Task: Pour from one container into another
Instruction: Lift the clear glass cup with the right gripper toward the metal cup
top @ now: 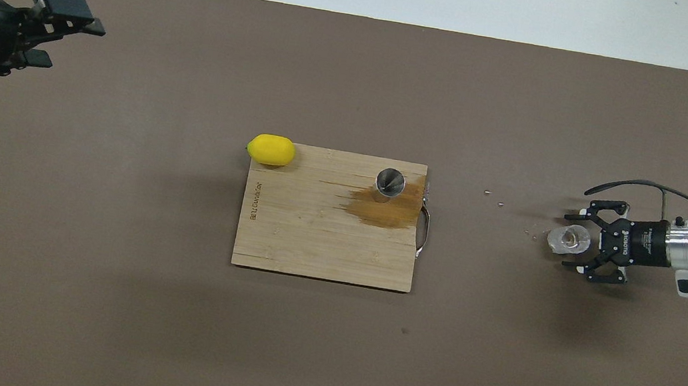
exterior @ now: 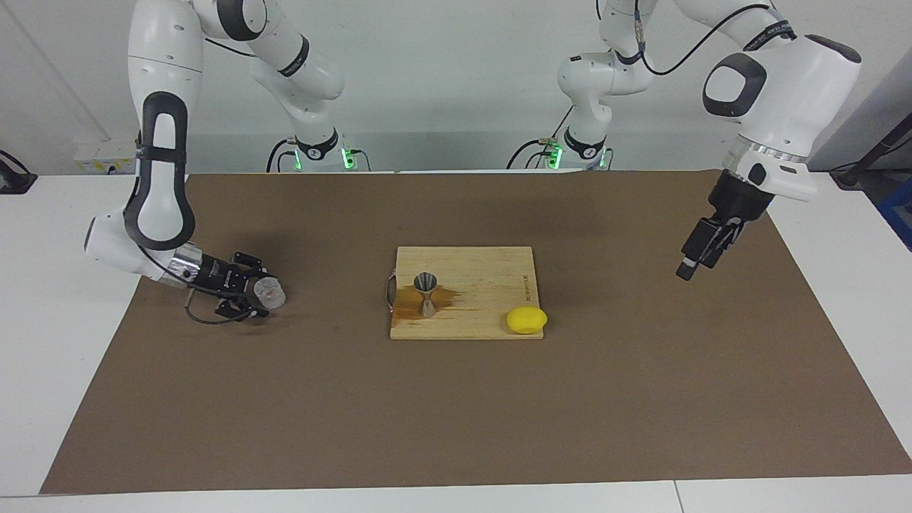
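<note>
A white surface (exterior: 43, 299) carries a wide brown mat (exterior: 456, 413), with a pale wall at the robots' end.

At the right arm's end of the mat, the right arm reaches low and nearly level. The right hand (exterior: 262, 293) is down at the glass (exterior: 271, 292), released: one finger lies on each side of the glass, and the overhead view shows a small gap between each finger and the glass wall. The glass stands upright on the mat, well apart from the board, with something pale in the bottom. A few crumbs (top: 493, 197) lie on the mat between the glass and the board.

The wooden board (exterior: 491, 274) lies in the middle of the mat, its metal handle (top: 426, 221) facing the glass. The jigger (exterior: 427, 293) stands upright on the board, near the handle edge, in a brown wet stain (top: 385, 209). A lemon (exterior: 526, 320) rests at the board's corner farthest from the robots, at the left arm's end, partly over the edge.

The left arm is moving, raised, at its own end of the mat. The left hand (exterior: 690, 267) hangs in the air over bare mat, well apart from the board, released and grasping nothing.
</note>
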You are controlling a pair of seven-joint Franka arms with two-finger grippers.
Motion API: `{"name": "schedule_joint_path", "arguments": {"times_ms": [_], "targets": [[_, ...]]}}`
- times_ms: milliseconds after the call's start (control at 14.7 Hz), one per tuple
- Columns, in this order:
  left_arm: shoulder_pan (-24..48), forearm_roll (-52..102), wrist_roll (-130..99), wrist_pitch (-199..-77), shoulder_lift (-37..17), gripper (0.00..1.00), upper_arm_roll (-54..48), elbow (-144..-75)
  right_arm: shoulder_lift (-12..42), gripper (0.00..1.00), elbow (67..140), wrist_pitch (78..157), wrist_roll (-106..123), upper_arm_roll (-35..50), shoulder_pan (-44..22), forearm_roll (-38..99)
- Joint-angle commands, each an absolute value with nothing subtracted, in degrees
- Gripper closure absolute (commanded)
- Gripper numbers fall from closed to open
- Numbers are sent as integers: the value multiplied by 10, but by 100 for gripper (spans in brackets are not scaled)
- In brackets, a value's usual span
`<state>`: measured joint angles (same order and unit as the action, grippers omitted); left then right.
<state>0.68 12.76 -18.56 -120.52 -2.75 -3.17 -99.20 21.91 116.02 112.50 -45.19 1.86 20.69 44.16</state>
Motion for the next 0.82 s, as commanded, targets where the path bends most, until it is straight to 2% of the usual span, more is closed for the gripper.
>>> {"name": "schedule_joint_path", "arguments": {"times_ms": [0, 68, 136, 205, 273, 546, 751], "targets": [[3, 52, -72, -1108, 10, 0, -35, -990, 195, 24, 1190, 1139, -436, 22, 209, 460], [4, 27, -29, -1080, 18, 0, -35, -990, 194, 37, 1190, 1137, -436, 22, 210, 460], [3, 18, 5, -1057, 27, 0, -35, -989, 194, 61, 1190, 1136, -436, 22, 210, 460], [1, 18, 26, -1036, 32, 0, -35, -989, 194, 95, 1189, 1132, -437, 23, 210, 460], [-11, 18, 35, -1017, 45, 0, -36, -990, 194, 100, 1189, 1131, -437, 23, 210, 460], [-12, 18, 51, -946, 69, 0, -36, -989, 186, 100, 1180, 1129, -443, 23, 209, 459], [-17, 12, 56, -931, 65, 0, -42, -981, 154, 100, 1180, 1138, -504, 25, 169, 455]]}}
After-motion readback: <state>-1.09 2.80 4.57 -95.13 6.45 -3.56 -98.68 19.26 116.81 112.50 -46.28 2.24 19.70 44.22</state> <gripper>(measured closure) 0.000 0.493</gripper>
